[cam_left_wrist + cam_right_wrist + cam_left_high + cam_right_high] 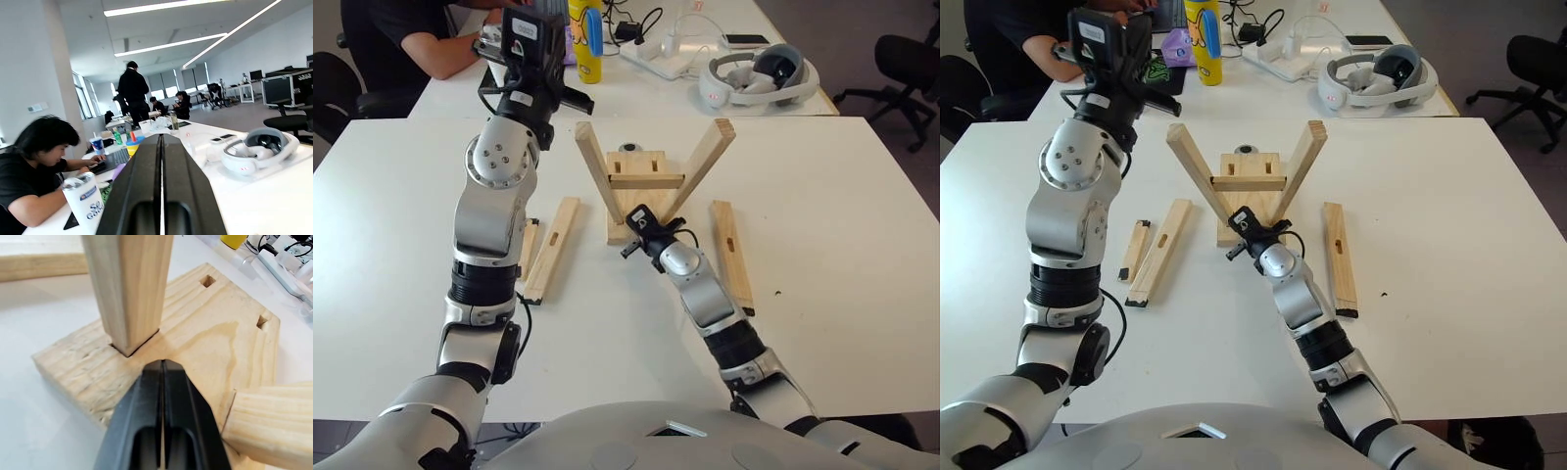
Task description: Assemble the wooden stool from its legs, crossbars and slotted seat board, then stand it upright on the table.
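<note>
We see a wide white table [862, 294] carrying all the stool parts. Near its middle, toward the far side, the slotted seat board [215, 333] lies flat. Two legs stand in the board's slots: the left seated leg [593, 157] leans out to the left and the right seated leg [707, 157] leans out to the right, so together they form a V. A seated crossbar [646, 181] runs level between them, partway up. Two slots [208, 280] on the far part of the board are open.

To the right of the board, a loose leg [731, 255] lies flat on the table, running near to far. To the left, well apart from the board, a second loose leg [553, 247] lies the same way, with a short loose crossbar [529, 245] just beside it on its left.

The right gripper [162, 364] sits low at the near edge of the seat board, its fingers pressed together and empty, the tips over the board between the feet of the two seated legs. We cannot tell whether they touch the wood.

The left gripper [161, 139] is held high above the far left of the table, its fingers also pressed together with nothing between them.
</note>
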